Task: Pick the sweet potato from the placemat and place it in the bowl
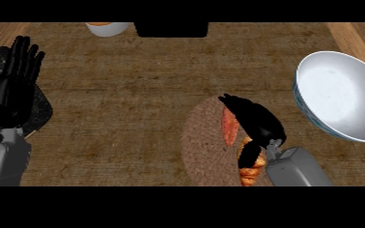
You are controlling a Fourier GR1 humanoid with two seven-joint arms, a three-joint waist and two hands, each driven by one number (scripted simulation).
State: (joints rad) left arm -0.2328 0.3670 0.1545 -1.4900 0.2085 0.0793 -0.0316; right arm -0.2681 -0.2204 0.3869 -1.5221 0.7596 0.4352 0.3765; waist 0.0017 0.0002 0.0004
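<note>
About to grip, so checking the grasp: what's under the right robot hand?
The orange sweet potato, lying on the round brown placemat. The right robot hand reaches out over its right edge; most of it shows. Its middle is in view.

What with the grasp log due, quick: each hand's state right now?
Left hand: open, fingers straight, resting at the view's left edge.
Right hand: open, fingers extended beside the sweet potato on the placemat.
</note>
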